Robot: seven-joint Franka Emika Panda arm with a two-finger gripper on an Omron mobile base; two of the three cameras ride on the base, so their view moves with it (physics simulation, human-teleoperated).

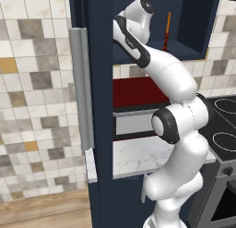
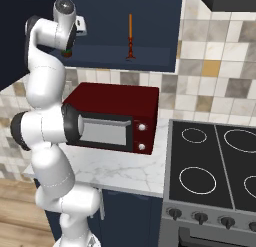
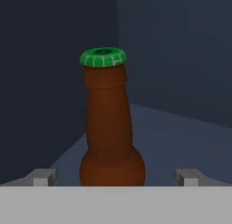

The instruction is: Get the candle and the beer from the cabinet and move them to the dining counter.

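Open navy cabinet [image 2: 150,56] up on the wall, door [image 1: 99,107] swung out and showing as an upright strip left of the left base view's middle; long silver bar handle [image 1: 80,88] on its edge. Below, red microwave [image 2: 112,116] on a small marble worktop [image 2: 125,173], its front partly covered by the white arm in the right base view and mostly blocked by door and arm in the left one. No brand or lettering legible on the microwave; only two pale knobs at its right. Black stovetop [image 2: 215,166] to the right, cut by the frame edge.

On the cabinet shelf, upright: candle [image 2: 130,38], thin orange taper on a dark flared holder, standing well to the right of the hand; in the left base view, just above the arm. Beer [image 3: 110,123] upright on the same shelf, brown glass, green crimped cap, centred just ahead of the gripper [image 3: 115,177]. Label not visible, base cut off at the bottom of the hand view; no writing readable on the cap. In the right base view, bottle almost wholly concealed behind the wrist.

Jaws spread fully wide, one fingertip either side of the bottle's shoulder, not touching it, nothing held.
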